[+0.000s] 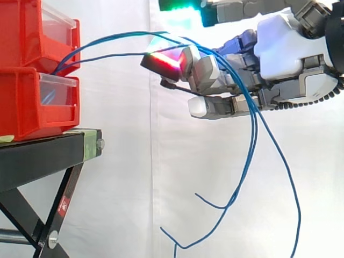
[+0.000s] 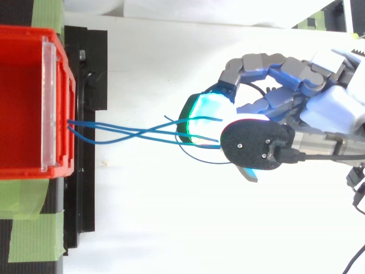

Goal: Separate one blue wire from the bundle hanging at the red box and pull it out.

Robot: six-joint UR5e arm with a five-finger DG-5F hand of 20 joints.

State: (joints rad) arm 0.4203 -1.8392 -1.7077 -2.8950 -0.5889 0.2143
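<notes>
A bundle of blue wires point(image 1: 107, 55) leaves the gap between the two stacked red bins point(image 1: 24, 102), arches right across the fingers of my hand point(image 1: 285, 51), then hangs down in long loose ends point(image 1: 252, 156). My hand reaches in from the right at bin height, its fingers pointing toward the bins; one fingertip point(image 1: 166, 62) glows red. From above, the wires point(image 2: 122, 134) run from the red bin's front point(image 2: 64, 123) into my hand point(image 2: 331, 114). There they pass between a cyan-glowing pad point(image 2: 199, 114) and a curled finger point(image 2: 256, 145). I cannot tell how many wires are caught.
The red bins stand on a black stand point(image 1: 43, 156) with crossed legs, its edge point(image 2: 85, 171) showing from above. Green tape point(image 2: 28, 240) marks the stand near the bin. A white curtain hangs behind. The wire ends dangle in free space right of the stand.
</notes>
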